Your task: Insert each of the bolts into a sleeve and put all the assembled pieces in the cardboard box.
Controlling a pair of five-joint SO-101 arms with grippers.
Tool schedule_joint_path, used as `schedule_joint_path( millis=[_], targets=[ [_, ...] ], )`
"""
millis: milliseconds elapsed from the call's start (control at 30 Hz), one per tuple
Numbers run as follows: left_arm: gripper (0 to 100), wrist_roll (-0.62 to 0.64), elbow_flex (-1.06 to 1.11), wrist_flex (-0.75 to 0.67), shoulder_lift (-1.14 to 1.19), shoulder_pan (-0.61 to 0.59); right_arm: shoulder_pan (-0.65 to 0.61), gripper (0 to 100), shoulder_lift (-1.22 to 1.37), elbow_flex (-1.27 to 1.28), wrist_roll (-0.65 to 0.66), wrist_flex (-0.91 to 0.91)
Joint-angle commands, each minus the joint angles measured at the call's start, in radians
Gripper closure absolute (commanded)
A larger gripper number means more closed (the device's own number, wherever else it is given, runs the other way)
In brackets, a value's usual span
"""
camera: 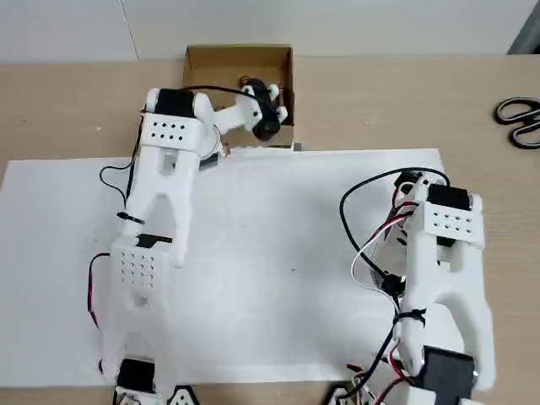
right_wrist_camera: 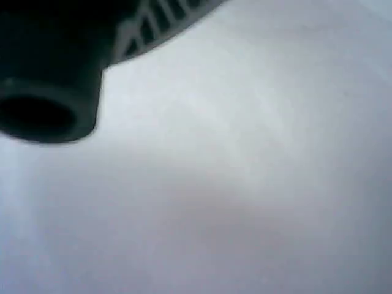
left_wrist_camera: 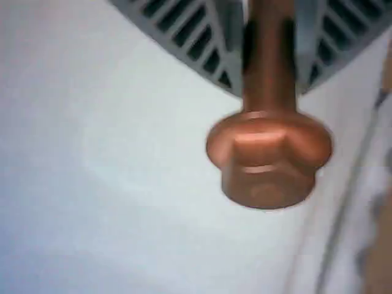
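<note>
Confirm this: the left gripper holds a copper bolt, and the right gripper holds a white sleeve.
Wrong on colour: the right wrist view shows the sleeve in the right gripper is black, not white. The left gripper does hold a copper bolt.

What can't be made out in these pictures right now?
Cardboard box contents: high view, an arm covers part of it.
Bolt tip: left wrist view, cut off by the picture edge.
Sleeve length: right wrist view, blurred and cut by the edge.
Scissors: high view, cut by the edge.

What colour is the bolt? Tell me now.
The bolt is copper-brown, clearest in the left wrist view.
</note>
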Motion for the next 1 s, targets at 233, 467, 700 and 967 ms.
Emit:
schedule_joint_path(
  millis=[233,467,700,967],
  targets=[
    [99,0.247,-0.206,0.021,-0.038,0.011,-0.051,99.5,-0.039,-0.066,-0.006,0.008],
    [99,0.275,-0.013,0.023,-0.361,0.018,-0.219,99.5,-0.041,-0.293,-0.006,0.142],
    [99,0.404,0.46,0.021,-0.806,0.034,-0.3,99.5,-0.179,-0.356,-0.008,0.143],
    [99,0.621,0.883,0.018,-1.188,0.032,-0.384,99.5,-0.357,-0.35,-0.011,0.134]
  ],
)
